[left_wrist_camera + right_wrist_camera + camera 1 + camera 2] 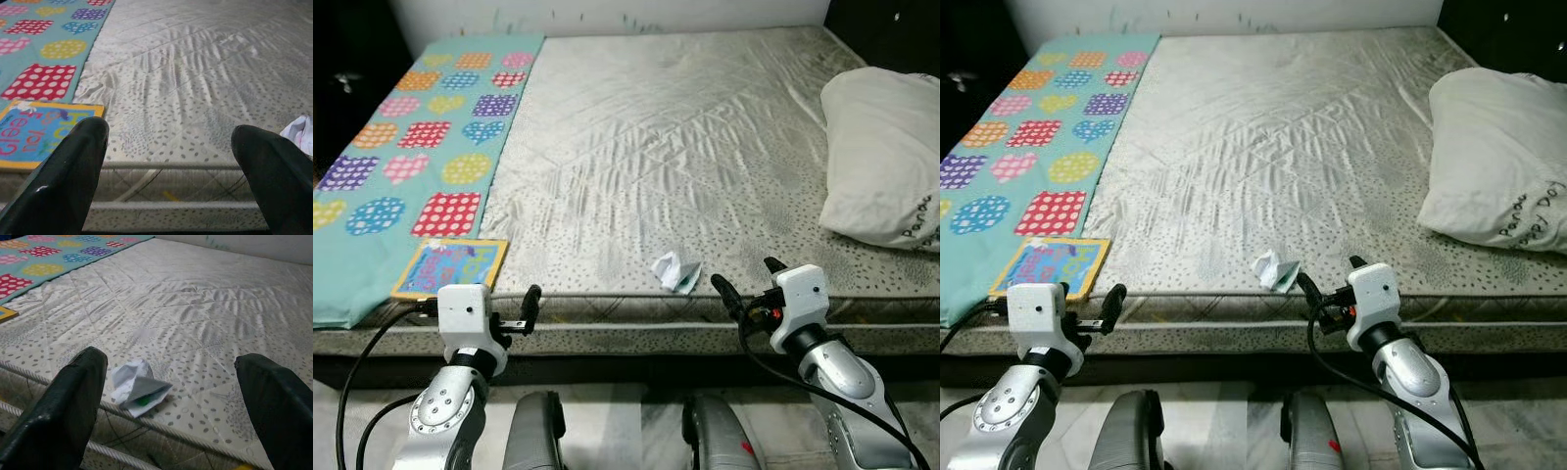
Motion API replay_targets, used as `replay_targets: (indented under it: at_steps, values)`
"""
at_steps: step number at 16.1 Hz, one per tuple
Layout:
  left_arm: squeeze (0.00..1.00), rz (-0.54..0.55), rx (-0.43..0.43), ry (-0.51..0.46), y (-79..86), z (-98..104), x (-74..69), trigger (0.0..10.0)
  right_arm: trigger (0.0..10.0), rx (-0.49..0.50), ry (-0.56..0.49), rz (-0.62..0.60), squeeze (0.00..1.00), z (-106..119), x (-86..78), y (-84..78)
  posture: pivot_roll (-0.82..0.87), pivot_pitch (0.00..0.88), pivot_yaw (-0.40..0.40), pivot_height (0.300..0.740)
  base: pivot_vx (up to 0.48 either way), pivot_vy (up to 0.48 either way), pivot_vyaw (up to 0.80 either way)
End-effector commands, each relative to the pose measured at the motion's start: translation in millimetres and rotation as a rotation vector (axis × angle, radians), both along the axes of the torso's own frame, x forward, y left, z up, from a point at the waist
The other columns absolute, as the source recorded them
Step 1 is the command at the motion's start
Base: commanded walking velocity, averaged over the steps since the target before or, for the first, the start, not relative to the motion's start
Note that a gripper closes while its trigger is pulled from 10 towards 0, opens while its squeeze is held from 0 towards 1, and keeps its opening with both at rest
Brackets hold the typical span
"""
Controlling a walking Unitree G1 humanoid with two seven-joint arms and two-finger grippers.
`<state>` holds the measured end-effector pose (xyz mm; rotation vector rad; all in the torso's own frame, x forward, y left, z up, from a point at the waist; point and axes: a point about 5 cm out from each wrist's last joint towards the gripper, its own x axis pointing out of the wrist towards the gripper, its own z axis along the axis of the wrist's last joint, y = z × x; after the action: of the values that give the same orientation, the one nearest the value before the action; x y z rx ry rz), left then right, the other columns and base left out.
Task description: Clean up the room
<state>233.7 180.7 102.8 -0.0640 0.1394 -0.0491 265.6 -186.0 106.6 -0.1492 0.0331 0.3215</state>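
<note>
A bare quilted mattress [685,147] carries a teal patterned blanket [401,147] along its left edge and a white pillow [881,157], lettered "Panda", at its right edge. A picture book [450,266] reading "you feel" lies near the front left corner, and crumpled paper [674,271] sits at the front edge. The left gripper [171,161] and right gripper [171,396] hover before that edge, jaws wide, holding nothing.

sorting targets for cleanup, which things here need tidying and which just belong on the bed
To tidy:
crumpled wrapper near the mattress's front edge
children's book on the front left corner

Just there:
pillow
patterned blanket
mattress
</note>
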Motion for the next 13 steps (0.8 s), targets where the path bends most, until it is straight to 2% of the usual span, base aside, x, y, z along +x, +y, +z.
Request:
replay_targets:
  at_steps: [1,9,13]
  values:
    - [0.00,-0.004,0.007,-0.019,2.0,4.6,-0.5,10.0,10.0,-0.004,-0.013,0.010,0.00,1.7,1.7,2.2,-0.20,0.069,0.040,0.594,0.255,0.000,0.00]
    - [0.00,-0.023,0.000,-0.015,-0.2,4.5,-0.2,10.0,10.0,-0.012,-0.013,0.004,0.00,-0.4,0.8,0.9,-0.21,0.074,0.044,0.594,0.277,0.000,0.00]
    - [0.00,-0.003,0.001,0.008,-0.4,1.3,-0.4,10.0,10.0,-0.025,0.012,-0.004,0.00,-4.6,-0.2,-1.5,-0.20,0.078,0.041,0.594,0.000,0.000,0.00]
